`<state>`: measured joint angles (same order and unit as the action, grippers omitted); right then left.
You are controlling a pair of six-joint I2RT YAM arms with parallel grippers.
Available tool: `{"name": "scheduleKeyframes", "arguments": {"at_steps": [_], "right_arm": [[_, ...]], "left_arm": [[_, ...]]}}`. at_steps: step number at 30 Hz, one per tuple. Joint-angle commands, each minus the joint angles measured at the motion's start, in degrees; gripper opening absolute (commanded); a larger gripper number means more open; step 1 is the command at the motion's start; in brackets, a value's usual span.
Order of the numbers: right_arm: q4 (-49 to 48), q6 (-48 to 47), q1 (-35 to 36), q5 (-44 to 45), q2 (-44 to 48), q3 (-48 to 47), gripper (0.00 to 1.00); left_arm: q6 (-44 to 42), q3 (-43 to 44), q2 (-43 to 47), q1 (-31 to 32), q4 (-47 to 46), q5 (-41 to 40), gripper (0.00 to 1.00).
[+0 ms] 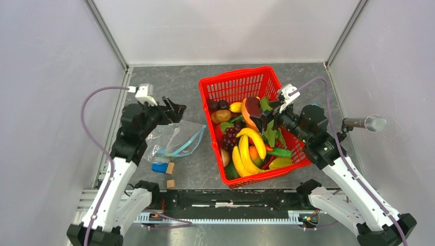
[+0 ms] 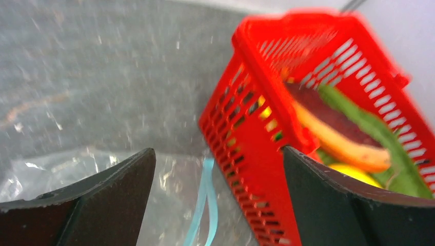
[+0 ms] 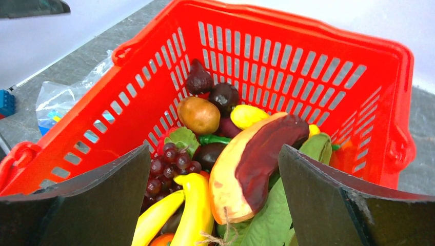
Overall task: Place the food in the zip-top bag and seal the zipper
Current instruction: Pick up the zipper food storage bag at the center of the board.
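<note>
The food lies in a red basket (image 1: 241, 84): yellow bananas (image 1: 249, 148), purple grapes (image 1: 231, 137), a brown potato (image 1: 221, 116), a green vegetable (image 1: 279, 152) and a large yellow and dark-red piece (image 3: 256, 159). The clear zip-top bag (image 1: 172, 136) lies flat left of the basket, its light-blue zipper (image 1: 191, 143) loose and curved. My left gripper (image 1: 174, 109) is open and empty above the bag's far edge; the bag (image 2: 169, 179) and zipper (image 2: 208, 205) show between its fingers. My right gripper (image 1: 267, 120) is open and empty over the basket, above the large yellow and dark-red piece.
A blue block (image 1: 160, 167) and two small wooden cubes (image 1: 170, 167) (image 1: 171, 183) lie near the bag's front edge. The basket wall (image 2: 267, 138) stands close to the right of my left gripper. White walls enclose the table on three sides.
</note>
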<state>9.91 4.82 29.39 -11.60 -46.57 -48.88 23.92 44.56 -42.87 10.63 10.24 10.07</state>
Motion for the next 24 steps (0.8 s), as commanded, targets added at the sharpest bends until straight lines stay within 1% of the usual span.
{"name": "scheduleKeyframes", "arguments": {"at_steps": [1,3,5,7,9,11,12,16,18,22,24], "right_arm": [[-5.4,2.8,0.2,4.3,0.6,1.9,0.98],[-3.3,2.6,0.2,4.0,-0.9,0.3,0.98],[-1.0,2.5,0.2,4.2,-2.4,-1.5,0.98],[0.7,2.6,0.2,4.2,-3.6,-3.0,0.98],[1.3,2.8,0.2,4.3,-3.7,-3.6,0.98],[0.8,3.2,0.2,4.8,-2.9,-3.3,0.98],[0.3,3.4,0.2,5.1,-2.5,-3.0,0.98],[-1.1,4.2,0.2,6.7,-0.2,-2.0,0.98],[-1.5,4.6,0.2,7.6,0.6,-1.7,0.98],[-1.5,5.2,0.2,8.4,1.4,-1.5,0.98],[-1.1,5.4,0.2,8.8,1.6,-1.3,0.98]], "left_arm": [[-5.5,1.3,-4.8,2.1,11.8,8.2,1.0],[-8.3,1.6,-5.5,6.2,15.0,4.1,1.0],[-11.3,2.8,-6.5,11.2,19.2,-2.2,1.0],[-14.0,4.1,-7.9,14.4,23.0,-5.7,0.98],[-16.4,5.7,-9.4,16.4,27.1,-8.4,0.94],[-18.4,7.3,-10.2,18.0,30.9,-9.9,0.87],[-19.2,7.7,-10.2,18.7,32.4,-11.6,0.86],[-22.8,6.6,-9.0,21.0,33.4,-14.0,0.84],[-23.8,6.8,-10.1,22.9,33.5,-15.7,0.79],[-25.8,7.0,-13.9,29.6,33.5,-21.6,0.8],[-26.1,6.9,-16.4,31.5,33.2,-23.4,0.8]]}}
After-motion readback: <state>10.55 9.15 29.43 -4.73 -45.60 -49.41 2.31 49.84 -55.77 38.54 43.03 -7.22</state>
